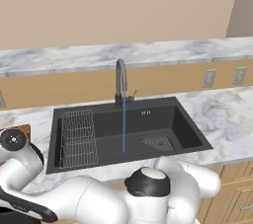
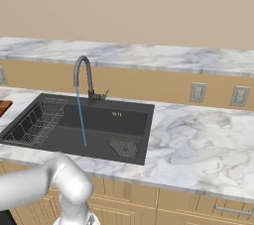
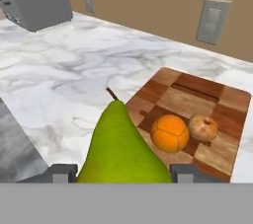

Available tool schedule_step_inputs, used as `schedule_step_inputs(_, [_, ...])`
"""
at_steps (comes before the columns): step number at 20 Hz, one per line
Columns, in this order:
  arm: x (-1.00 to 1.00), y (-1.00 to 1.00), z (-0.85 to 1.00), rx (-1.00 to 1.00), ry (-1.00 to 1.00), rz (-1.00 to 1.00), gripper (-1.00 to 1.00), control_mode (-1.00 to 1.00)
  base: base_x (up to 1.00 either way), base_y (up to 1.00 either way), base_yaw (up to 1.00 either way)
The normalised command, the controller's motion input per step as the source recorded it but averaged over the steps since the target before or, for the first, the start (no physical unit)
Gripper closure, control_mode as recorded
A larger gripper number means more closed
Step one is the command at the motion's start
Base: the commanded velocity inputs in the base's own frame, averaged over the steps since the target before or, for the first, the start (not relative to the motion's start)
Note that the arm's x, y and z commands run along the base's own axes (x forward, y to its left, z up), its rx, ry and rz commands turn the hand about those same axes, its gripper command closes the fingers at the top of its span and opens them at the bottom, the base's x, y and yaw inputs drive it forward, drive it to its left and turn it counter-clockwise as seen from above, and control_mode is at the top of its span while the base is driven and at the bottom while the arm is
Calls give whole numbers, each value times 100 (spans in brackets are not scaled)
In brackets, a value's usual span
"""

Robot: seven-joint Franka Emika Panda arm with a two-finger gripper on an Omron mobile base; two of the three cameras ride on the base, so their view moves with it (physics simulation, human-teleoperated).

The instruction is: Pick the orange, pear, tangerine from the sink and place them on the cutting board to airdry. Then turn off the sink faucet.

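In the hand view the pear (image 3: 121, 146) sits right in front of the camera, stem up, between the two dark fingertips (image 3: 62, 172) of the gripper (image 3: 123, 173); the jaws are clenched on the pear, one tip at each side of its wide lower part. The fruit hangs above the marble bench (image 3: 74, 80), just beside the near edge of the cutting board (image 3: 197, 97).

The cutting board lies flat on the bench, its light and dark wooden strips showing, with a dark slot near its far end. Two fruits rest on it, touching or nearly touching each other: a bright orange one (image 3: 169, 133) nearer the pear and a paler, brownish-orange one (image 3: 203, 128) just beyond it. Which is the orange and which the tangerine cannot be told for certain.

A grey toaster (image 3: 35, 2) stands on the bench well apart from the board, near the wall, and two wall outlets (image 3: 213, 19) show on the backsplash behind.

In the base views the sink (image 1: 188, 129) is a dark basin set in the bench, with a wire rack (image 1: 78, 138) at its left side and a drain grate (image 1: 159, 142) towards the right. The sink faucet (image 1: 120, 82) arches over the basin, and a thin blue stream of water (image 1: 123, 127) runs from its spout to the sink floor.
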Motion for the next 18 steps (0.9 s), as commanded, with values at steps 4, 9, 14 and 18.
schedule_step_inputs(4, [5,18,-16,-3,0,0,100,-100,0,0,0])
schedule_step_inputs(9, [0,12,-17,-2,0,0,100,-100,0,0,0])
schedule_step_inputs(14, [5,3,-22,-1,0,0,100,-100,0,0,0])
schedule_step_inputs(18, [17,8,-26,0,0,0,100,-100,0,0,0])
